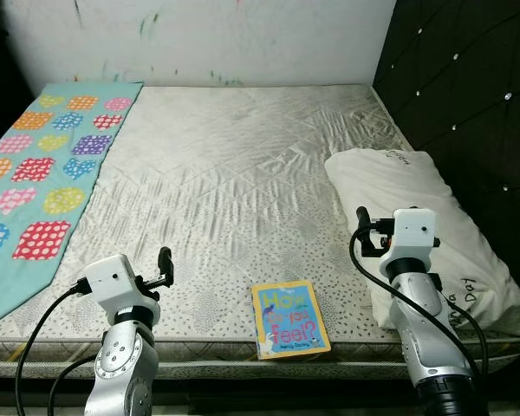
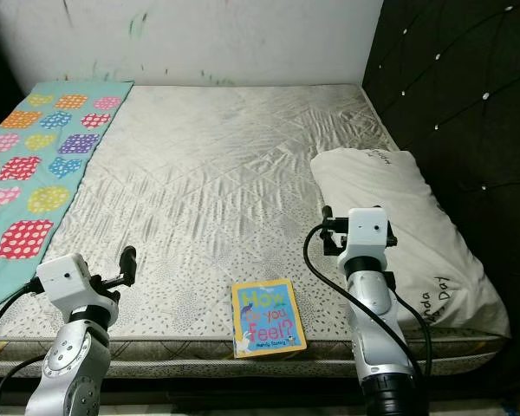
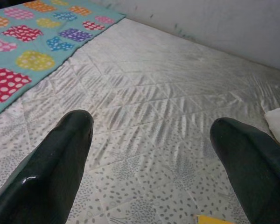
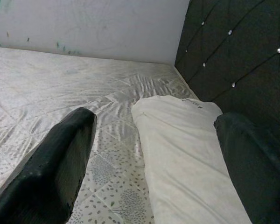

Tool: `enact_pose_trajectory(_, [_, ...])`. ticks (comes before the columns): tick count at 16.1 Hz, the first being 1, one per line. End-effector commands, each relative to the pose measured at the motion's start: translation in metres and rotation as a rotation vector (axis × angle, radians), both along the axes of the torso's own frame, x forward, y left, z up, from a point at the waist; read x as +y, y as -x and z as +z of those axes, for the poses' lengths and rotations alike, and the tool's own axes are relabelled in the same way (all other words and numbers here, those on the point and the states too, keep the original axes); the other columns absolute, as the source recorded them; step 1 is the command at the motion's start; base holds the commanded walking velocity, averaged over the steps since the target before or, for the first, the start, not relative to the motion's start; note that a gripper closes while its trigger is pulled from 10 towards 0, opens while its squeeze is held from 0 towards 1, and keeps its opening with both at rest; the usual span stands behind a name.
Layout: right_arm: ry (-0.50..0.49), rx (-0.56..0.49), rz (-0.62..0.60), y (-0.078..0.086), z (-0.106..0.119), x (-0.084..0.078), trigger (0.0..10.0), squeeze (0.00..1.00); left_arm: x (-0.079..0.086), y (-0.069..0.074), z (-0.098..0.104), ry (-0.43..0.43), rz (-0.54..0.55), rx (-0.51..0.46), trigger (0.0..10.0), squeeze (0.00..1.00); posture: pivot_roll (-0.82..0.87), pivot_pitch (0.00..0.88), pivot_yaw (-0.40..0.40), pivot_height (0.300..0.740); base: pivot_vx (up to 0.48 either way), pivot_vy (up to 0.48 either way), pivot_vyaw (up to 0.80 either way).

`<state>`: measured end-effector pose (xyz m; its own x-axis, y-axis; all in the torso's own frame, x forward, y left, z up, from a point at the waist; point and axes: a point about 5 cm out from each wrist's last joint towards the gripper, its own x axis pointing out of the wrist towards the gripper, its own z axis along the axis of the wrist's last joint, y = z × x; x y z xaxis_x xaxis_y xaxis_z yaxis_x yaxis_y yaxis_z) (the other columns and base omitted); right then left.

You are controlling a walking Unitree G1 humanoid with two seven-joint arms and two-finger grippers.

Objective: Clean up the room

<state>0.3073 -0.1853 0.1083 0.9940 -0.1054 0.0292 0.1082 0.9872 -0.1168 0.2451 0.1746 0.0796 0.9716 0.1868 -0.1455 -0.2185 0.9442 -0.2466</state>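
Observation:
A yellow and blue picture book [image 1: 290, 321] lies flat near the front edge of the bare mattress [image 1: 234, 165]. Its yellow corner [image 3: 213, 220] peeks in below the left fingers. A white pillow [image 1: 416, 217] lies along the right side by the headboard. A teal blanket with coloured polka-dot patches covers the mattress's left side. My left gripper [image 3: 151, 126] hovers open over the front of the mattress, left of the book. My right gripper [image 4: 156, 119] is open too, just beside the pillow [image 4: 186, 149], with nothing between its fingers.
A black tufted headboard [image 1: 468, 104] rises along the right side. A white wall with green marks [image 1: 199, 35] closes off the far end. The mattress's front edge [image 1: 243, 354] runs just before my arms.

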Motion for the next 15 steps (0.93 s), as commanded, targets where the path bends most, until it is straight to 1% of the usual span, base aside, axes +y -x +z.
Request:
enact_pose_trajectory(1, [-0.017, 0.005, 0.000, -0.0006, 0.0003, 0.0007, 10.0, 0.00, 0.0018, 0.0007, 0.0003, -0.003, 0.006, 0.001, 10.0, 0.00, 0.02, 0.000, 0.023, 0.740, 0.000, 0.480, 0.00])
enact_pose_trajectory(7, [-0.017, 0.004, 0.003, -0.0011, 0.0011, 0.0012, 10.0, 0.00, 0.0009, 0.0005, -0.0005, -0.003, 0.001, 0.006, 10.0, 0.00, 0.02, 0.000, 0.022, 0.740, 0.000, 0.480, 0.00])
enact_pose_trajectory(8, [-0.016, 0.003, 0.004, -0.0016, 0.0015, 0.0014, 10.0, 0.00, 0.0007, 0.0002, -0.0005, -0.005, 0.000, 0.006, 10.0, 0.00, 0.02, 0.000, 0.022, 0.740, 0.000, 0.311, 0.00])
enact_pose_trajectory(11, [-0.010, 0.002, 0.011, -0.0027, 0.0022, 0.0026, 10.0, 0.00, -0.0003, -0.0005, 0.0017, -0.014, -0.009, -0.014, 10.0, 0.00, 0.02, 0.000, 0.021, 0.740, 0.000, 0.000, 0.00])
enact_pose_trajectory(15, [-0.006, 0.000, 0.030, -0.0035, 0.0031, 0.0065, 10.0, 0.00, -0.0018, -0.0009, 0.0028, -0.004, -0.018, -0.024, 10.0, 0.00, 0.02, 0.000, 0.020, 0.740, 0.000, 0.000, 0.00])
